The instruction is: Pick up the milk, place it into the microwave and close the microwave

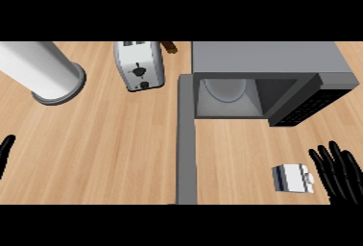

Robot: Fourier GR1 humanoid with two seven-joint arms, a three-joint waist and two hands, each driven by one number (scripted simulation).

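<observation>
Milk, a small white carton with a dark blue band [293,178], is lying on its side on the pale wooden counter [106,144], well in front of the grey boxy microwave [266,72] and apart from it. Just to its right, the black right hand [339,174] is showing its fingers straight and spread, near the carton without curling round it; its palm is running off the lower edge. Only a thin black sliver of the left hand [6,153] is peeking in at the left border, so I cannot tell how it is set. Microwave's grey door [187,139] is standing wide open, seen edge-on as a long strip; a pale round plate [227,90] is sitting inside. A silvery metal toaster [139,65] and a white cylinder [42,72] are standing behind.
</observation>
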